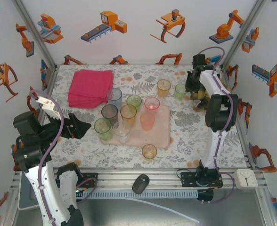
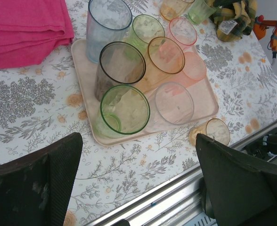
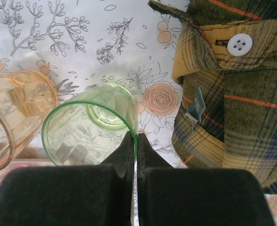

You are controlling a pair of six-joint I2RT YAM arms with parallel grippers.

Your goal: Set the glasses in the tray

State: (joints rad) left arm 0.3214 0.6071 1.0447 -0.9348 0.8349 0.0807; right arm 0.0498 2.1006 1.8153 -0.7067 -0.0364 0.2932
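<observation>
The floral-patterned table (image 1: 195, 122) carries the pale pink tray (image 1: 160, 135) at its middle. A folded magenta cloth (image 1: 89, 87) lies beyond the tray's far left corner, and a crumpled plaid shirt (image 3: 232, 94) lies at the far right. Eight glasses (image 1: 128, 113) cluster on the left and far part of the tray: pale blue, grey, clear, two green, one orange and two pink. Off the tray, one orange glass (image 1: 149, 151) stands just beside the near rim. Another orange glass (image 1: 163, 87) and a green glass (image 3: 89, 129) stand together at the far right, near the shirt. The left gripper (image 2: 137, 139) hangs released, fingers wide apart, to the left of the tray. The right gripper (image 3: 134, 136) is clenched, its tips meeting at the green glass's rim. Whether the wall is pinched cannot be told.
</observation>
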